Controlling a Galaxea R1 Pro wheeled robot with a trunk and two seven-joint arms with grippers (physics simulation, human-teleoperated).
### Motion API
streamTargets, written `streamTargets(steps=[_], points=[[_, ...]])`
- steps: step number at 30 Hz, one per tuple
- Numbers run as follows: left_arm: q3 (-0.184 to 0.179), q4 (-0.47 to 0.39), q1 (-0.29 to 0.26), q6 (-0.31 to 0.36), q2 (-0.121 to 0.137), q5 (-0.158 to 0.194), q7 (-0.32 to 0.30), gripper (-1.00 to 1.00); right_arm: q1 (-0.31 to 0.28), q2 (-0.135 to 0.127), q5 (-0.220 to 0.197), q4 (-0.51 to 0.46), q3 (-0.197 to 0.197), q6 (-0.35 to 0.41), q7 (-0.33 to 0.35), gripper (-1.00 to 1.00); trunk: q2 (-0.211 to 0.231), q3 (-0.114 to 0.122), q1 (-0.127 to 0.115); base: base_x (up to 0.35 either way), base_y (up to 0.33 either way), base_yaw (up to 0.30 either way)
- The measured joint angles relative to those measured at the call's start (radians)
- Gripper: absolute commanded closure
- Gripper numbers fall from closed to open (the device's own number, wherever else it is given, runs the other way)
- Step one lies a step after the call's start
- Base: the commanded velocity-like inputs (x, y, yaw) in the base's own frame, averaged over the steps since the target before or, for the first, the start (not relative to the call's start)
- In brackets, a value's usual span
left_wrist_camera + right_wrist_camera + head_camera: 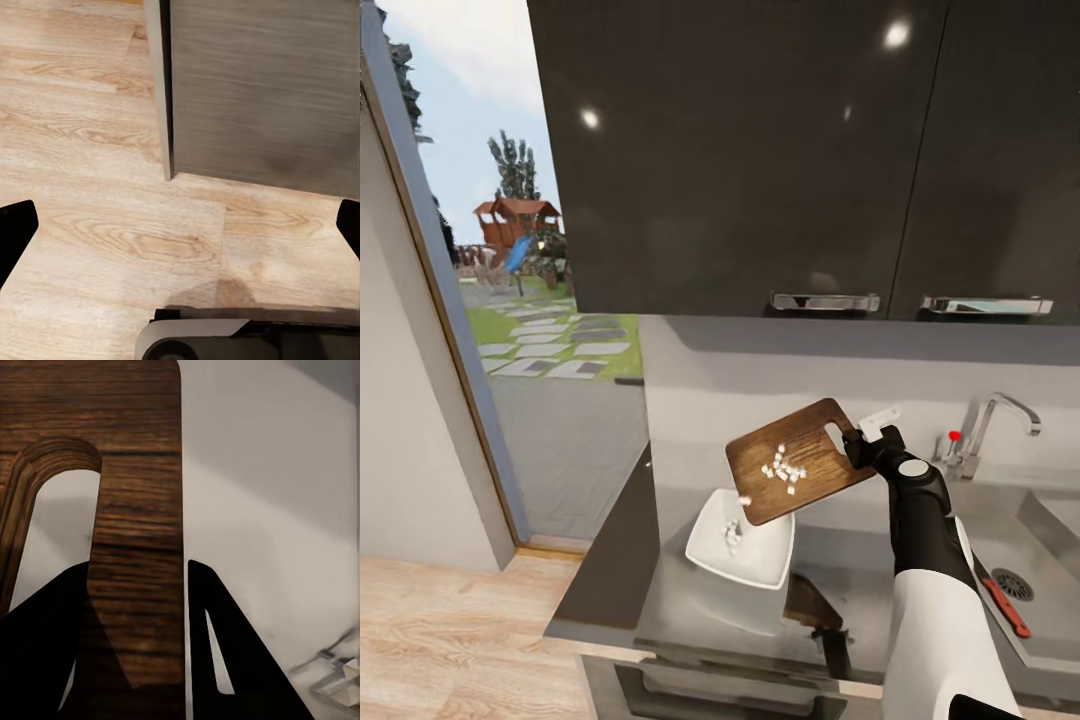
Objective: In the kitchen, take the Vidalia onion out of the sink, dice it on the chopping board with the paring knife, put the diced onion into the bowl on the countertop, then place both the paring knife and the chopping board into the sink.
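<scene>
We work outward from the glossy dark grey worktop [610,570], our landmark.

On it, nearest its front edge, sits the shallow white squarish bowl [743,540], with a few pale diced onion pieces [733,535] already inside. Just above the bowl hangs the dark brown wooden chopping board [800,460], tilted with its low corner over the bowl. More dice [785,468] cling to its face; one piece sits at the low edge.

The right gripper [857,442] holds the board at the slotted end; in the right wrist view the jaws pinch the wooden strip [139,585] beside the slot. We judge the board stiff and moderately heavy for an edge grip, so it may pivot in the jaws. The dice look light and loose, and should slide once the tilt steepens.

Beyond the worktop's far end, the red-handled paring knife [1005,605] lies in the stainless-steel sink [1050,545], near the drain. A slim, smooth handle: take it mid-handle.

The left gripper [180,225] points at pale wooden floor [112,240], jaws spread wide, holding nothing.
</scene>
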Motion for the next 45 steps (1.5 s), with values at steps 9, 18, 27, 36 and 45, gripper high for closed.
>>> streamTargets(steps=[9,18,27,36,45], points=[[0.0,0.0,0.0,0.0,0.0,0.0,0.0,-1.0,0.0,0.0,0.0,0.0,0.001,0.0,-0.001,1.0,0.0,0.014,0.0,0.0,0.002,0.0],[0.0,0.0,0.0,0.0,0.0,0.0,0.0,-1.0,0.0,0.0,0.0,0.001,0.001,0.0,-0.001,1.0,0.0,0.029,0.0,0.0,0.211,0.0],[0.0,0.0,0.0,0.0,0.0,0.0,0.0,-1.0,0.0,0.0,0.0,0.0,0.001,0.0,-0.001,1.0,0.0,0.043,0.0,0.0,0.052,0.0],[0.0,0.0,0.001,0.0,0.0,0.0,0.0,-1.0,0.0,0.0,0.0,0.0,0.0,0.0,-0.001,1.0,0.0,0.058,0.0,0.0,0.001,0.0],[0.0,0.002,0.0,0.0,-0.001,-0.001,0.0,-1.0,0.0,0.0,-0.003,-0.002,0.0,0.003,0.002,1.0,0.0,0.072,0.0,0.0,-0.104,0.0]])
